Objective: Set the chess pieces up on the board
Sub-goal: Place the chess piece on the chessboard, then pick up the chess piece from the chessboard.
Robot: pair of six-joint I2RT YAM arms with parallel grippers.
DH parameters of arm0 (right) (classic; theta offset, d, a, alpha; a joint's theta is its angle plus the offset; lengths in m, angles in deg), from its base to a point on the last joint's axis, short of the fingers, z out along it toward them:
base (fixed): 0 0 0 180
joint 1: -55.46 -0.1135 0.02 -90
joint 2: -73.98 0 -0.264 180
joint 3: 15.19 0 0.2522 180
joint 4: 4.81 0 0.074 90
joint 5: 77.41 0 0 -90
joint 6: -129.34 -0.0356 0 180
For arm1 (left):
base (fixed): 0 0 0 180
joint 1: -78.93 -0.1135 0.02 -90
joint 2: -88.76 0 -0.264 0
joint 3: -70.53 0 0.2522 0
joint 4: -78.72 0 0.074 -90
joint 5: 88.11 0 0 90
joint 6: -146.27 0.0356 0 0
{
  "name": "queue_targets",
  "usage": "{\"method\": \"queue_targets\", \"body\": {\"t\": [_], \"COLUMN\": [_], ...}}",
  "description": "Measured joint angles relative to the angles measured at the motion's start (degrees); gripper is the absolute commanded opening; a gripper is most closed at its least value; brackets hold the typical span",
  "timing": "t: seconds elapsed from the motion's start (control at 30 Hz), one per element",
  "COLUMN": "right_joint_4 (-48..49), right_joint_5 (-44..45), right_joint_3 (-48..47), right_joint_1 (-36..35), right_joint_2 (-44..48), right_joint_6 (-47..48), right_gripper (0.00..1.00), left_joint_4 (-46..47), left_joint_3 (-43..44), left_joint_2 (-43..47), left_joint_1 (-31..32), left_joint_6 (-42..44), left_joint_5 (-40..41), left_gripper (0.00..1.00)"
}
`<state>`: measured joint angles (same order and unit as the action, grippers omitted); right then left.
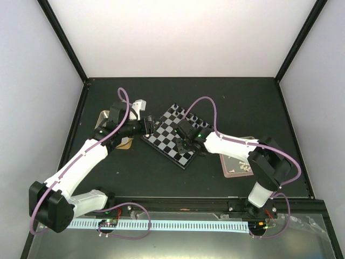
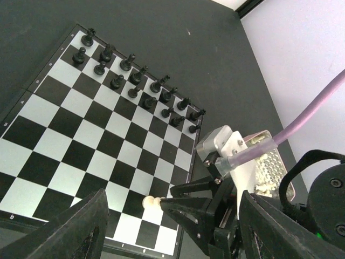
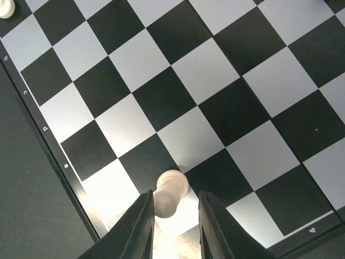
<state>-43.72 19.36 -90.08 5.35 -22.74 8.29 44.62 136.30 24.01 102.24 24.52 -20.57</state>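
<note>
Right gripper (image 3: 175,200): jaws narrow, flanking a white pawn (image 3: 171,193) at lower centre of the right wrist view. The left finger looks in contact and a thin gap shows on the other side, so I cannot tell if it is pinched or loose.

The pawn is on the board (image 3: 215,108), in the second row in from the rim, apparently on a pale square. It reads slightly tilted, which may just be camera angle.

Handling, judged:
- Tiny, hard, smooth moulded piece, very light.
- It should tip or skate easily on the glossy board.
- Best hold is low on the stem, just above the base, squeezing gently; the round head would slip out.
- Release straight up so the fingers don't drag it over.

A second white piece (image 3: 6,7) sits in the upper left corner of the same view.

The black pieces (image 2: 135,81) stand in two rows along the far edge, upper centre of the left wrist view, well apart from the pawn.

Left gripper (image 2: 172,197): wide, nothing between the fingers, hovering off the near edge of the board.

More white pieces wait in the pink tray (image 1: 229,168) at right on the counter (image 1: 242,102).
</note>
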Motion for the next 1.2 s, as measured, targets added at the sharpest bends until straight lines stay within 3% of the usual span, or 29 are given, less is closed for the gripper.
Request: {"method": "queue_targets", "body": {"t": [0.63,0.9,1.2], "right_joint_4": [-7.1,-8.8,-9.8], "right_joint_5": [-1.4,-1.3,-1.2], "right_joint_3": [-7.0,-7.6,-8.5], "right_joint_1": [0.0,0.0,0.0], "right_joint_2": [-4.4,-5.7,-6.5], "right_joint_6": [-1.0,-0.9,-0.8], "right_gripper": [0.25,0.3,0.17], "left_joint_4": [-2.4,-2.6,-3.1], "left_joint_3": [-0.5,-0.5,-0.5], "left_joint_2": [0.3,0.3,0.3], "left_joint_1": [-0.4,-0.5,-0.6], "left_joint_6": [1.3,1.4,1.6], "left_joint_5": [1.5,1.7,1.7], "left_gripper": [0.68,0.69,0.69]}}
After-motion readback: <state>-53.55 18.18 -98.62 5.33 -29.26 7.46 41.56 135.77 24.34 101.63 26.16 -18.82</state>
